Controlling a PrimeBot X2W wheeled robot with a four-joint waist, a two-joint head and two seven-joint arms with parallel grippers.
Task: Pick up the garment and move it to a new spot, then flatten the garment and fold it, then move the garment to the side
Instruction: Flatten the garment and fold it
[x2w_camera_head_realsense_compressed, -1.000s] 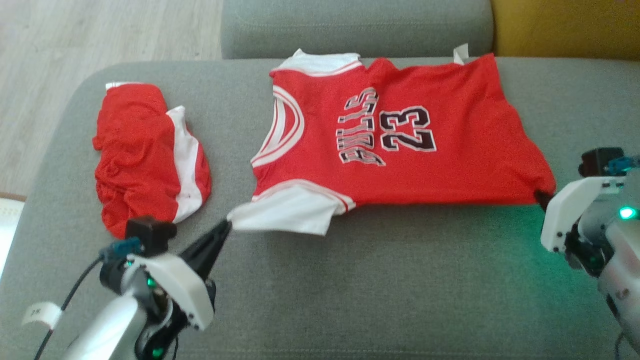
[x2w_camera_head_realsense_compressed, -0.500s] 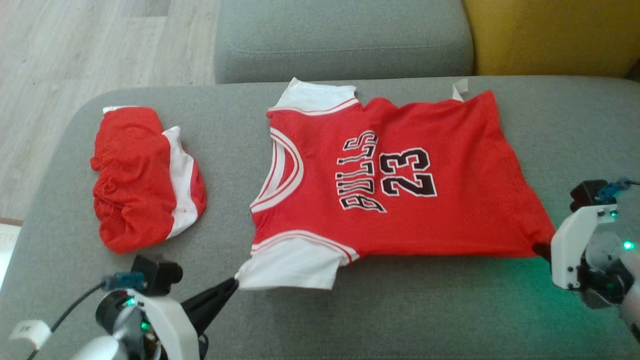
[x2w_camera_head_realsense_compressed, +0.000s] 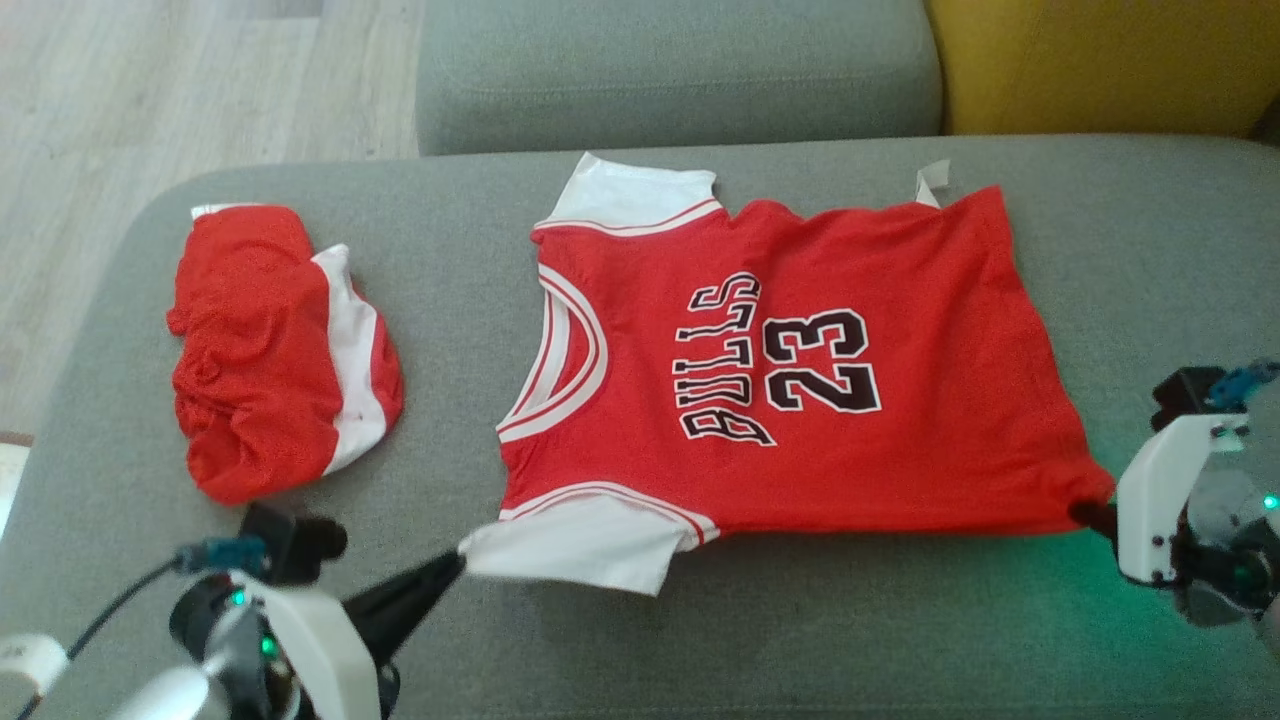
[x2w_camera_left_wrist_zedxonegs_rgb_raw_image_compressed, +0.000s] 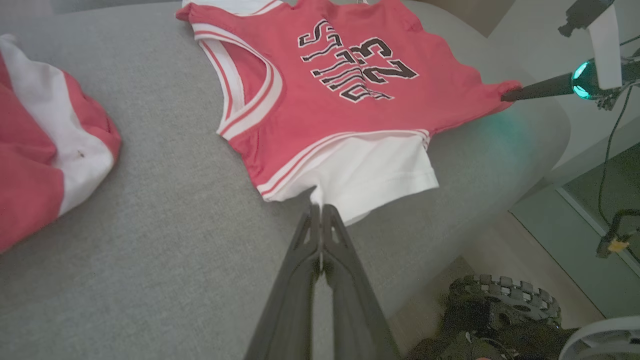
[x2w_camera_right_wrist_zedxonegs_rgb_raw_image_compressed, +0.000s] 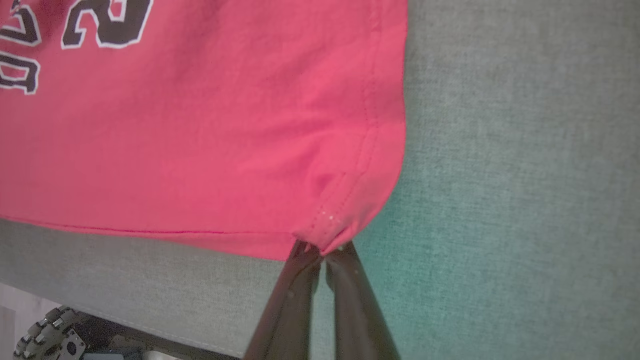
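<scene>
- Jersey lies print-up mid-seat. Collar points to the robot's left, hem to its right, so the long axis runs left-right across the head view.
- Left gripper: fingers together, pinched on the outer corner of the near sleeve.
- Right gripper: fingers together, clamped on the near hem corner. The bite is small, only the stitched tip.
- Key relation: the whole jersey body lies away from both grippers, up the head view. They hold the two ends of its near edge, which is drawn straight between them.
- A shadow under that edge suggests it sits slightly off the seat. The far sleeve and far edge rest on the fabric.
- Neither arm is nearer; each owns one end.
- My read: this is the flatten stage, with the fold not started.
- Laying the edge down or carrying it over towards the far edge needs both arms moving in parallel. Otherwise the axis skews.
- Risk: the hem pinch could slip under tension.
- The seat bears the shorts and most of the jersey; the grippers hold up its near corners. The bunched shorts lie to the jersey's left, apart from it and just beyond the left gripper.
</scene>
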